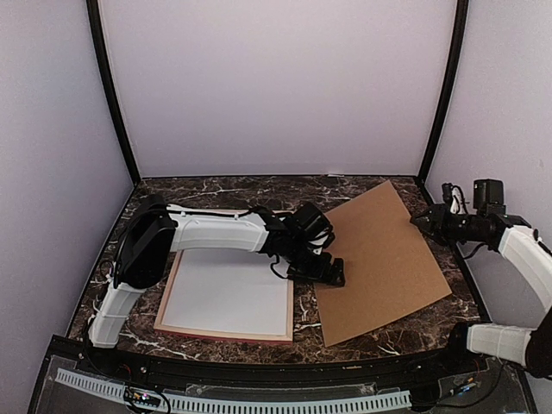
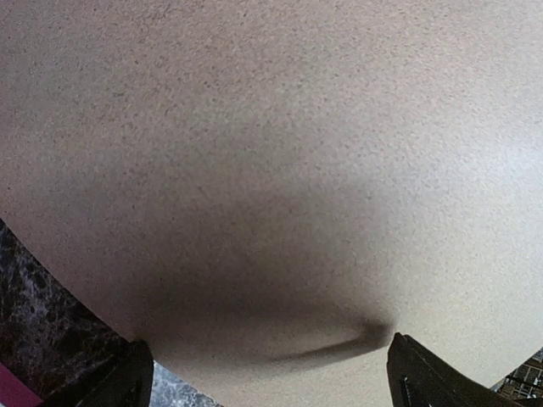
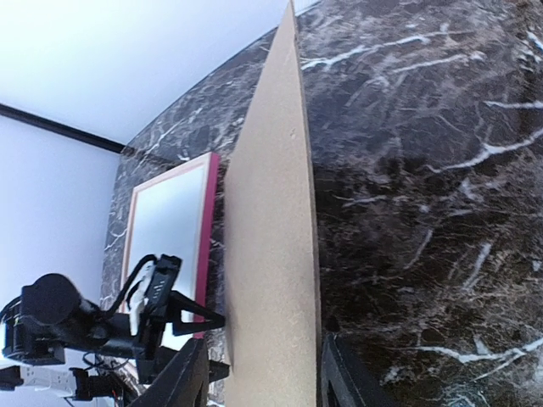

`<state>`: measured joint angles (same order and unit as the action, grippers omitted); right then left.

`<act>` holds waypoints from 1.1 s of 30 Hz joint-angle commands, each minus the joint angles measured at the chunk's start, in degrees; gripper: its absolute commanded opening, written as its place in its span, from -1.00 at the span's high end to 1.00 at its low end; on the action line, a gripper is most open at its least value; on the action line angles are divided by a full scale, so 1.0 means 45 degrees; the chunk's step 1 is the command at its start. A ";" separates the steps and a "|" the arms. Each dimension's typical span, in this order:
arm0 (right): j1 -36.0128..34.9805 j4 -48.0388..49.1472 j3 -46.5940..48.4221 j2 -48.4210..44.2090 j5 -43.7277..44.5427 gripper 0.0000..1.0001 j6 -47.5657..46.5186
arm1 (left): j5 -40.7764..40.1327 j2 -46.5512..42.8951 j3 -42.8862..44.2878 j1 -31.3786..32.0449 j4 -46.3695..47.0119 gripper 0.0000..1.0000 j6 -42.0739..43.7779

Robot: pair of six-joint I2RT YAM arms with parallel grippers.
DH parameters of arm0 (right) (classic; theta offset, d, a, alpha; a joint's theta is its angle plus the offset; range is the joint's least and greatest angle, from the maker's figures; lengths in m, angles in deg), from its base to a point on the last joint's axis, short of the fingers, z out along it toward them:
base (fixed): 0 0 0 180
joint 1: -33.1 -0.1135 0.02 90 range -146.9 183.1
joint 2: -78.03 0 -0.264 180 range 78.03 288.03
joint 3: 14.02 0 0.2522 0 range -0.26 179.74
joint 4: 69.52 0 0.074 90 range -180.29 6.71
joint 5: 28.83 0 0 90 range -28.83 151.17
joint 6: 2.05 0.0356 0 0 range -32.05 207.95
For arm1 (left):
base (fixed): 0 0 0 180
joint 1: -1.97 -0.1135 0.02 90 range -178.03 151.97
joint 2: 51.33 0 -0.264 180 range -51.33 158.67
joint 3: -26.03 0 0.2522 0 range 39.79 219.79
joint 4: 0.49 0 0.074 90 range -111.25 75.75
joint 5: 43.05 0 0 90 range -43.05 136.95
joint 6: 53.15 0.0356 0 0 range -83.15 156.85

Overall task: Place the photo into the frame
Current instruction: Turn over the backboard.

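The pink frame [image 1: 226, 334] lies flat at the left with a plain white sheet [image 1: 233, 293] filling it. No cat print shows in any view, so the photo is hidden or out of view. The brown backing board [image 1: 388, 259] is tilted up off the table to the frame's right. My left gripper [image 1: 335, 276] is open at the board's left edge, and its fingers [image 2: 127, 381] are both at the same face of the board [image 2: 271, 170]. My right gripper [image 1: 420, 222] is open at the board's far right corner. In the right wrist view the board [image 3: 271, 254] runs between the right gripper's [image 3: 259, 381] jaws.
The table is dark marble [image 1: 259, 188] with white enclosure walls behind and at the sides. The right wrist view shows the frame's red rail [image 3: 206, 220], the white sheet [image 3: 165, 229] and my left gripper [image 3: 191, 326] beside the board. A pink corner [image 2: 13, 394] shows in the left wrist view.
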<state>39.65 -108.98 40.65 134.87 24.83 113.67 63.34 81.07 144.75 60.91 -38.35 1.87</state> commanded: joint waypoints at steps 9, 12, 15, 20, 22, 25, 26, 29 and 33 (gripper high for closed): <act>-0.2639 -0.1239 0.1597 -0.0544 -0.2698 0.10 0.1061 | 0.0988 -0.0571 0.0064 -0.0069 0.0726 -0.98 0.0459; -0.2984 -0.1279 0.1898 -0.0452 -0.2398 0.10 0.1258 | 0.0974 -0.0653 0.0055 -0.0070 0.0729 -0.98 0.0450; -0.3169 -0.1887 0.2324 -0.0205 -0.1731 0.12 0.0983 | 0.0909 -0.0788 -0.0009 -0.0080 0.0711 -0.98 0.0464; -0.3178 -0.3353 0.2930 0.0502 -0.0221 0.23 0.0103 | 0.0803 -0.0965 -0.0117 -0.0089 0.0658 -0.98 0.0553; -0.3174 -0.3678 0.3159 0.0742 0.0107 0.30 -0.0196 | 0.0750 -0.1050 -0.0174 -0.0089 0.0622 -0.98 0.0580; -0.3173 -0.4008 0.3500 0.1003 0.0531 0.40 -0.0489 | 0.0683 -0.1174 -0.0259 -0.0089 0.0606 -0.98 0.0619; -0.3173 -0.4133 0.3592 0.1063 0.0660 0.44 -0.0584 | 0.0670 -0.1197 -0.0299 -0.0104 0.0603 -0.98 0.0624; -0.3173 -0.4410 0.3911 0.1208 0.1059 0.55 -0.0741 | 0.0612 -0.1312 -0.0350 -0.0140 0.0599 -0.98 0.0625; -0.3173 -0.4619 0.4322 0.1280 0.1214 0.64 -0.0802 | 0.0510 -0.1638 -0.0446 -0.0212 0.0576 -0.98 0.0566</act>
<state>25.85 -128.85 56.52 140.84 29.01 111.59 66.94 79.54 143.95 60.25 -36.49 3.86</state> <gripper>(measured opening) 0.191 0.988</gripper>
